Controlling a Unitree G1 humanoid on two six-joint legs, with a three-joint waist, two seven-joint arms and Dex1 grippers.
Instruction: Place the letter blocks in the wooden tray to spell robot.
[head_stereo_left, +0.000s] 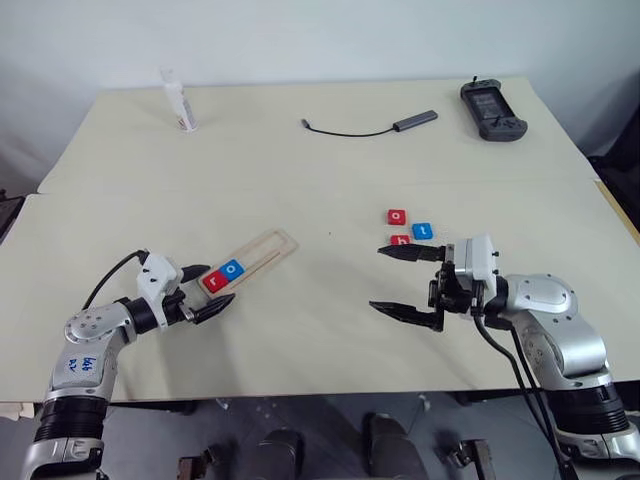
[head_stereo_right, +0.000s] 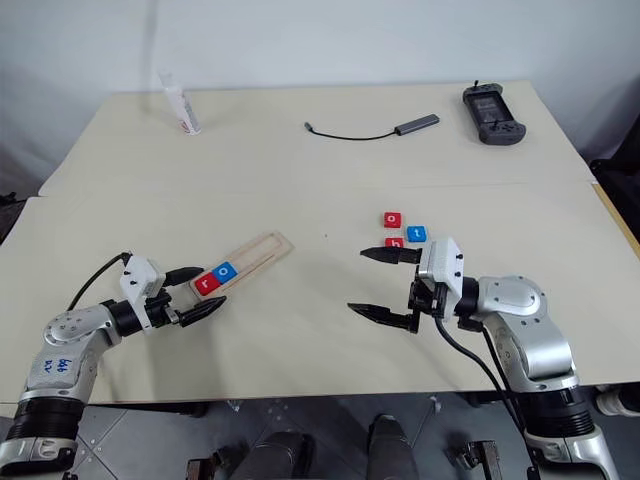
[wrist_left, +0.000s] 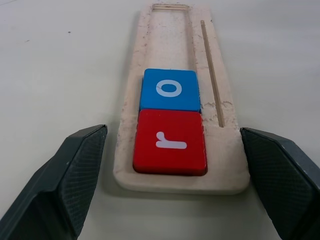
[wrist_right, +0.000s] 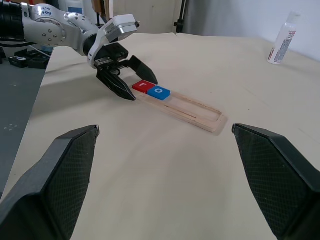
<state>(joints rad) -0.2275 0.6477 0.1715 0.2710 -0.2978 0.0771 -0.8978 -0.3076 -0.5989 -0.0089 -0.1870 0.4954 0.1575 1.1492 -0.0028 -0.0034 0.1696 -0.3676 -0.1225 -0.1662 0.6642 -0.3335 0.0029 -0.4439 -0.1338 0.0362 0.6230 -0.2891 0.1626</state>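
Letter blocks (head_stereo_left: 410, 229) b, o and t lie loose just beyond the spread, empty right pincer (head_stereo_left: 408, 283). The wooden tray (head_stereo_left: 262, 253) — r and o seated — is bracketed by the spread left pincer (head_stereo_left: 205, 290); it should be steadied, b fetched next.

Red r (wrist_left: 170, 141) and blue o (wrist_left: 170, 89) sit touching at one end of the wooden tray (head_stereo_left: 262, 251); three tiles (head_stereo_left: 410, 230) lie close together on the surface
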